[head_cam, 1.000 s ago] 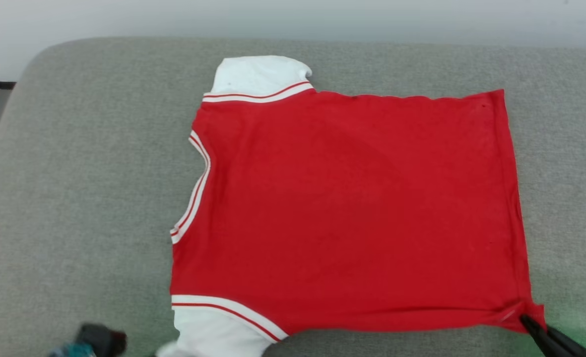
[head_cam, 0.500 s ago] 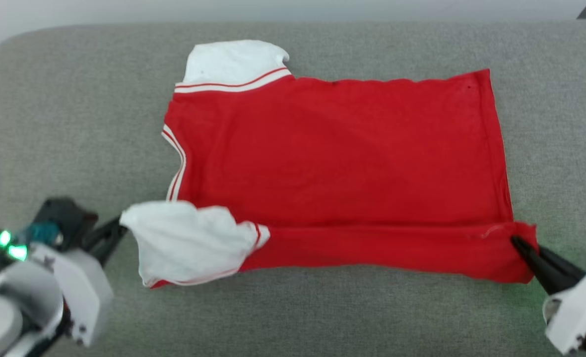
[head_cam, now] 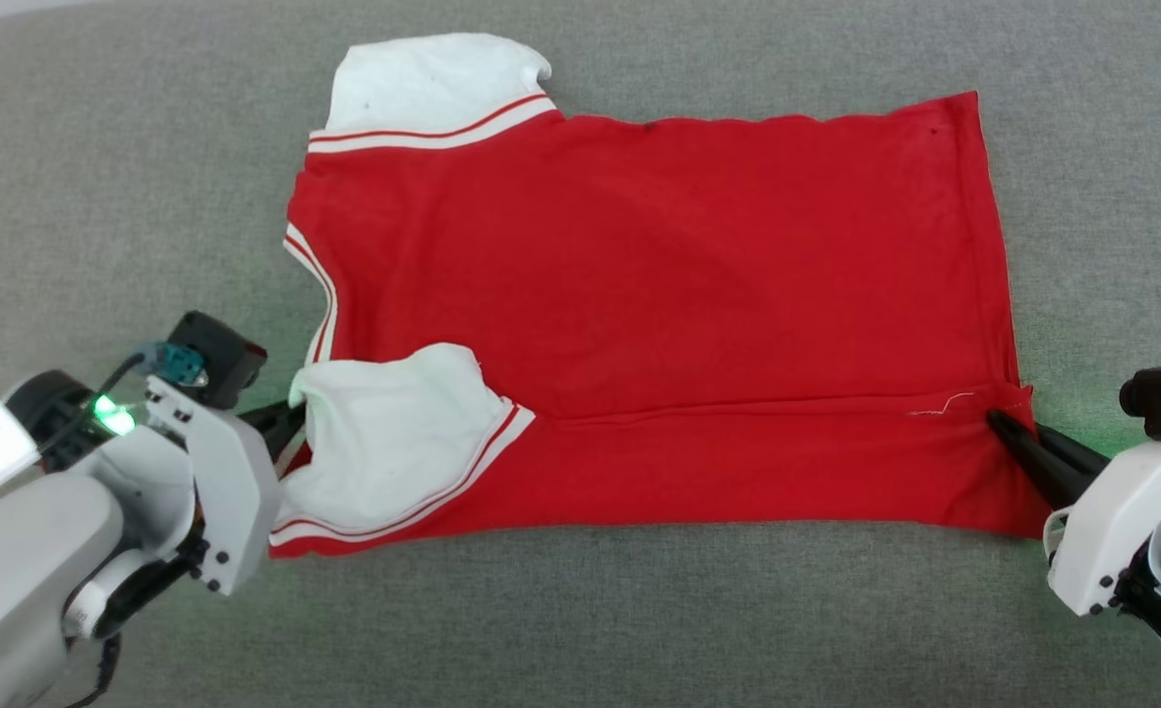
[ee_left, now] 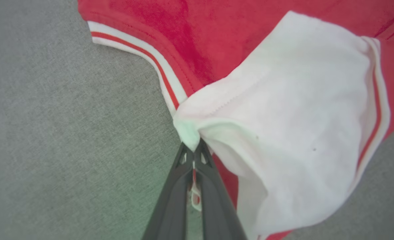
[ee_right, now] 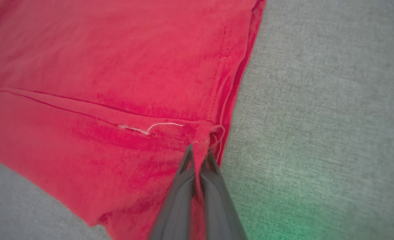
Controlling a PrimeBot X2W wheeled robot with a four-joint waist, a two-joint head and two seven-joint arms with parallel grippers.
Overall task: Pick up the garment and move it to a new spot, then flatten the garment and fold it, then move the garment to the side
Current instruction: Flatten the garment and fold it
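Both grippers were pinched shut on the garment (head_cam: pixel 659 295), spread on the grey cushion (head_cam: pixel 98 177): left gripper (ee_left: pixel 193 150) on the near white sleeve (head_cam: pixel 393 433), right gripper (head_cam: pixel 995 421) on a hem corner. Cloth hid the left tips (head view).

Item: one garment (head_cam: pixel 659 295), with two white sleeves (head_cam: pixel 423 79). Two claws of mine: left claw (head_cam: pixel 295 409), right claw (head_cam: pixel 995 419). Four dark fingers (ee_left: pixel 170 200) in all. One grey bench (head_cam: pixel 98 197).

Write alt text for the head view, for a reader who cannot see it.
A red garment lies on a grey padded surface, its near edge folded over onto the body. The left gripper is shut on the near white sleeve and the right gripper is shut on the near hem corner.
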